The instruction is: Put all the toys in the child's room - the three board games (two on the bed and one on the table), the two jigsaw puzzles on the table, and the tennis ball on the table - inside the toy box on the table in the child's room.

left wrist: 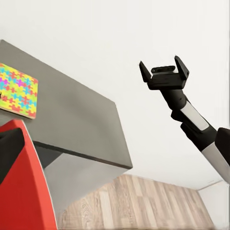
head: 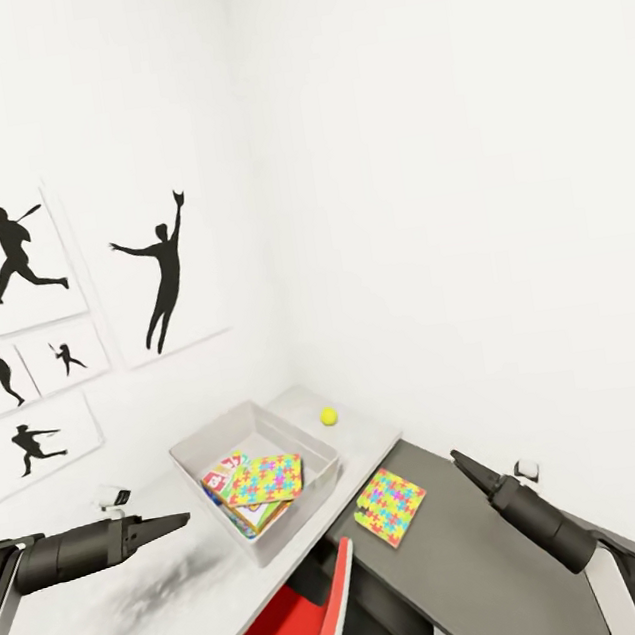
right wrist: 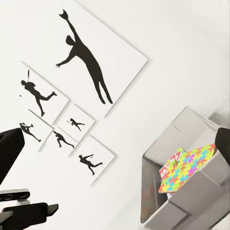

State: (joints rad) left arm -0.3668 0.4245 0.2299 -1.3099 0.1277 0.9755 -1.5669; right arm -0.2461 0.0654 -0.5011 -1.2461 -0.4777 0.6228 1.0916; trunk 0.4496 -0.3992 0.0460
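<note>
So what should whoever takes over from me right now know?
Left claw: hovering left of the toy box, nothing seen in it; open or shut, cannot tell.
Right claw: open, empty, above the table's dark section.
Done: one jigsaw puzzle lies in the toy box on top of board games; their count is hidden.
Left: the second jigsaw puzzle lies flat on the dark section, and the tennis ball sits on the pale desk top beside the box.
Check that all three games are in.
</note>
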